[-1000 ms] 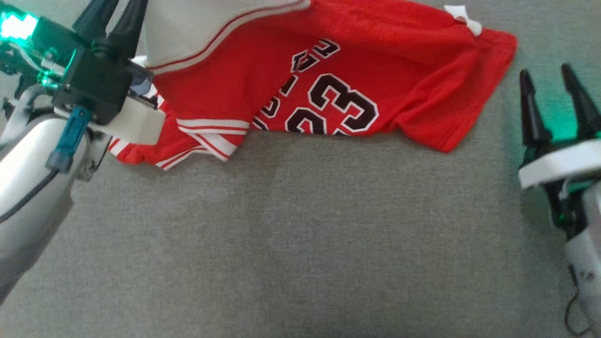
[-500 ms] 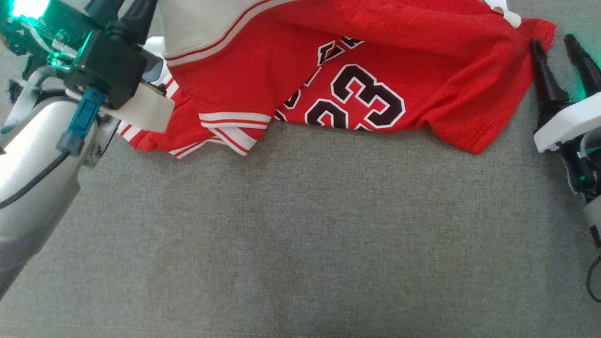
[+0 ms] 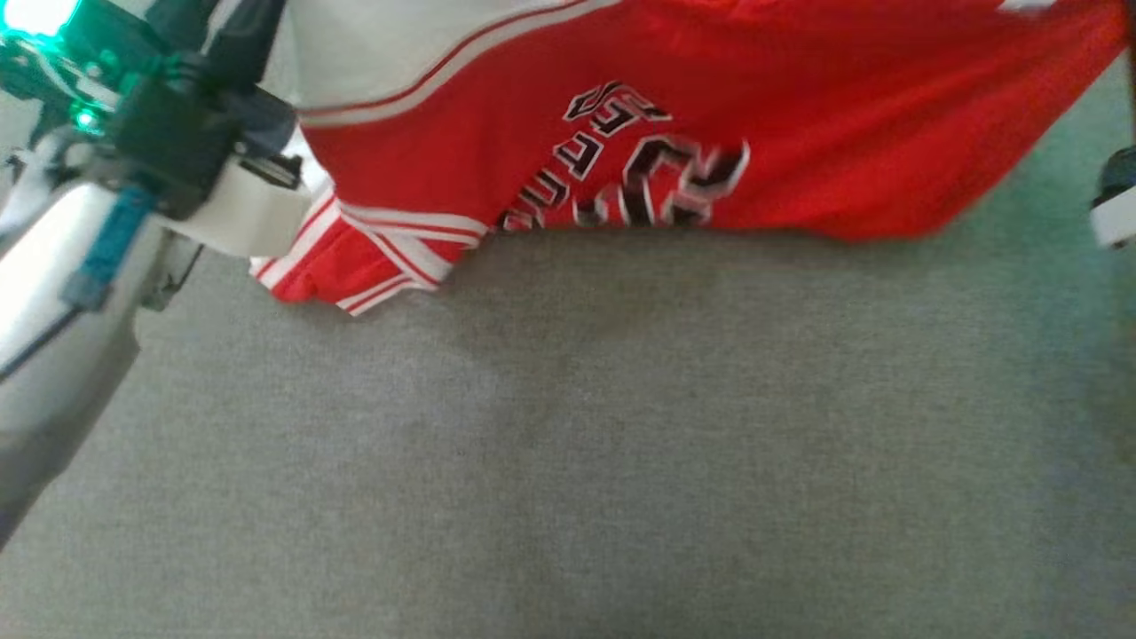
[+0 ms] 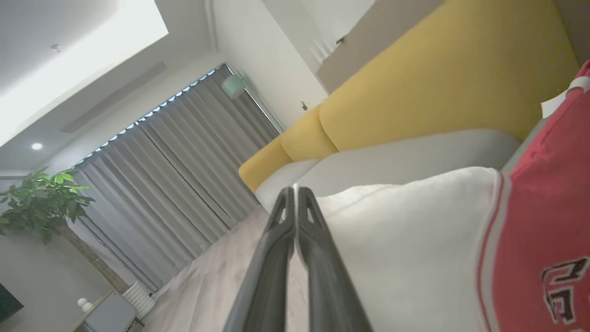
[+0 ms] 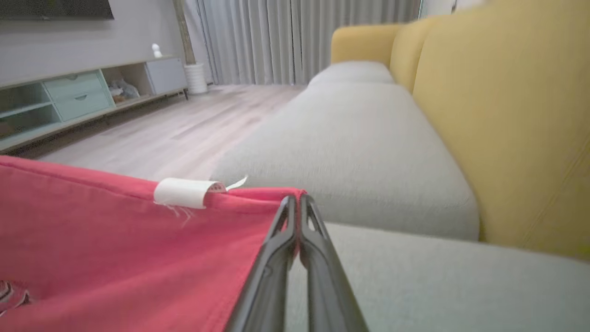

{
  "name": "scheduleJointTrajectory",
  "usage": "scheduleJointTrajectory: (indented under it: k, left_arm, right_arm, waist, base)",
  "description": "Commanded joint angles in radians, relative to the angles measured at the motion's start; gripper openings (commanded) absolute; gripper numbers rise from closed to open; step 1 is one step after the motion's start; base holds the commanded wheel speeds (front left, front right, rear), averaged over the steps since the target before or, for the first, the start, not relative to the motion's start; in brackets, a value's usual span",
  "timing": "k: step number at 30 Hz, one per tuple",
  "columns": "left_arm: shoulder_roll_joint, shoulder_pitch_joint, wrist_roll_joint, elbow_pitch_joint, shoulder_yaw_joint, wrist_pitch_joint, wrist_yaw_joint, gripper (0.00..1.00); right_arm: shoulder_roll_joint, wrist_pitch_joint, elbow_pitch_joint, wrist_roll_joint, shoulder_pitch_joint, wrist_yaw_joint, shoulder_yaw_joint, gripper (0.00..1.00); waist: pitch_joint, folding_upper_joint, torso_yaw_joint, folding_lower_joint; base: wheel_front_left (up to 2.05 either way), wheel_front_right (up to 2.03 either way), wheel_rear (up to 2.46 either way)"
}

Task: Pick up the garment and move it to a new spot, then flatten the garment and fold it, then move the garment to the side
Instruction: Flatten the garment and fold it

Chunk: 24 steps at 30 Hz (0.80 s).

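Red jersey point(image 3: 799, 133) lies across the top of the head view on the grey sofa seat point(image 3: 568, 444), its near edge sagging onto the cushion and its upper part raised out of the picture. The jersey has a white panel point(image 3: 382, 53) at its left, with red piping along the seam. Dark print point(image 3: 657, 177) sits mid-jersey, creased and too blurred to read. A striped red-and-white trim bunch point(image 3: 355, 266) rests on the seat at lower left of the jersey. In the left wrist view the left end effector point(image 4: 295, 188) has its fingers pressed together; the white panel meets their right side just below the tips, pinched there. Its pale forearm point(image 3: 53, 293) fills the left edge of the head view. In the right wrist view the right end effector point(image 5: 295, 197) is also pressed together, pinching the jersey's red corner right at the tips. A white tag point(image 5: 182, 192) is on the hem just beside that corner. In the head view the right end effector is only a blurred bit at the right edge. The jersey hangs stretched between the two grips. The yellow backrest point(image 5: 507, 115) is behind the seat. Background has grey curtains point(image 4: 184, 161), a plant point(image 4: 41, 198), a wood floor point(image 5: 184, 133) and a low cabinet point(image 5: 69, 97).
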Motion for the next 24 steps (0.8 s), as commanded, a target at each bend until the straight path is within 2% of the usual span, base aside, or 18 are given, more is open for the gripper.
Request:
scheduleJointTrajectory:
  k: [1,9,10,14,20,24]
  left_arm:
    - [0.059,-0.042,-0.023,-0.034,0.072,-0.018,-0.009,0.0]
    - [0.109,-0.065,-0.149,-0.099,0.165,-0.07,-0.075,0.0]
    - [0.109,-0.065,-0.149,-0.099,0.165,-0.07,-0.075,0.0]
    - [0.145,-0.103,-0.195,-0.134,0.206,-0.067,-0.11,0.0]
    - [0.16,-0.207,-0.261,-0.185,0.249,-0.024,-0.163,0.0]
    - [0.145,-0.3,-0.288,-0.159,0.246,0.028,-0.206,0.0]
  right_arm:
    - [-0.046,-0.008,-0.065,-0.002,0.014,0.007,-0.02,0.0]
    - [-0.134,0.059,-0.318,-0.036,0.044,0.007,-0.16,0.0]
    - [-0.134,0.059,-0.318,-0.036,0.044,0.007,-0.16,0.0]
    - [-0.165,0.105,-0.432,-0.059,0.057,0.007,-0.256,0.0]
    - [-0.219,0.156,-0.507,-0.08,0.02,0.007,-0.352,0.0]
    - [-0.22,0.184,-0.5,-0.091,-0.064,0.007,-0.351,0.0]
  waist:
    - [-0.056,0.0,-0.02,0.0]
    - [-0.19,0.0,-0.053,0.0]
    - [-0.19,0.0,-0.053,0.0]
    - [-0.238,0.0,-0.071,0.0]
    - [-0.278,0.0,-0.1,0.0]
    - [-0.263,0.0,-0.116,0.0]
  base:
    - [0.0,0.0,0.0]
    - [0.0,0.0,0.0]
    - [0.0,0.0,0.0]
    - [0.0,0.0,0.0]
    - [0.0,0.0,0.0]
    - [0.0,0.0,0.0]
